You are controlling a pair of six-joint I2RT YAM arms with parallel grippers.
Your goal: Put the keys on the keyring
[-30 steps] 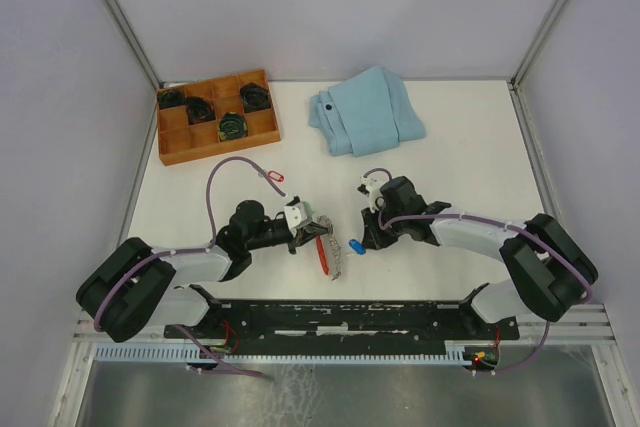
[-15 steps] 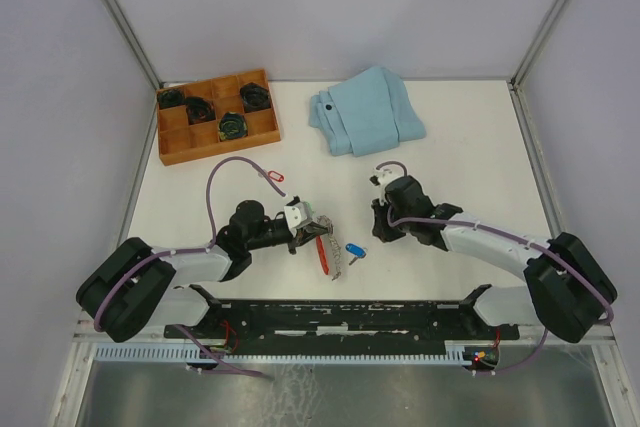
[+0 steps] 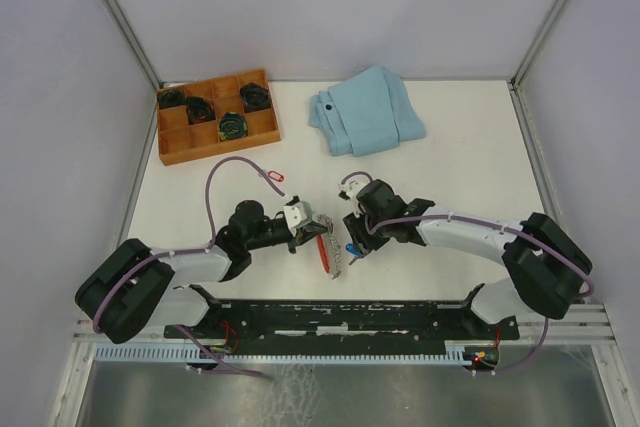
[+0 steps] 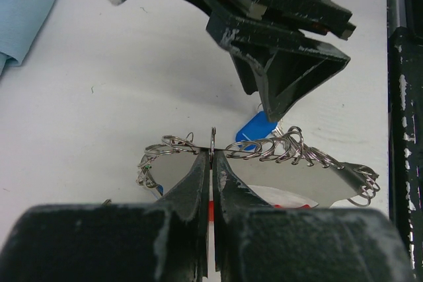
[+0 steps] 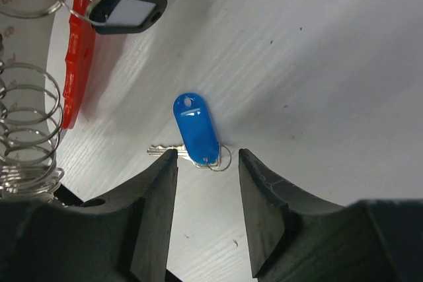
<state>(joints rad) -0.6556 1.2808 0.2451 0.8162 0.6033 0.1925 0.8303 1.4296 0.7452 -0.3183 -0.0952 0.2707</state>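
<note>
My left gripper point(image 3: 316, 231) is shut on one silvery loop point(image 4: 213, 142) of the keyring point(image 3: 327, 253), a red curved strip point(image 5: 79, 64) lined with metal loops point(image 5: 30, 117). It holds the keyring just above the table. A key with a blue tag point(image 5: 196, 130) lies flat on the table beside the keyring; it shows as a blue spot in the top view point(image 3: 352, 250) and behind the loops in the left wrist view point(image 4: 256, 127). My right gripper point(image 5: 208, 156) hovers over that key, open, its fingers point(image 4: 284, 77) on either side of the tag's ring end. A black-framed tag point(image 5: 129, 8) hangs on the keyring.
A wooden tray point(image 3: 262, 128) with compartments holding dark items stands at the back left. A folded light-blue cloth point(image 3: 365, 110) lies at the back middle. A black rail point(image 3: 350, 315) runs along the near edge of the table.
The right gripper drew back to the right with its jaws narrowed, leaving the blue-tagged key on the table, then returned left over the key and opened. The left arm kept still.
</note>
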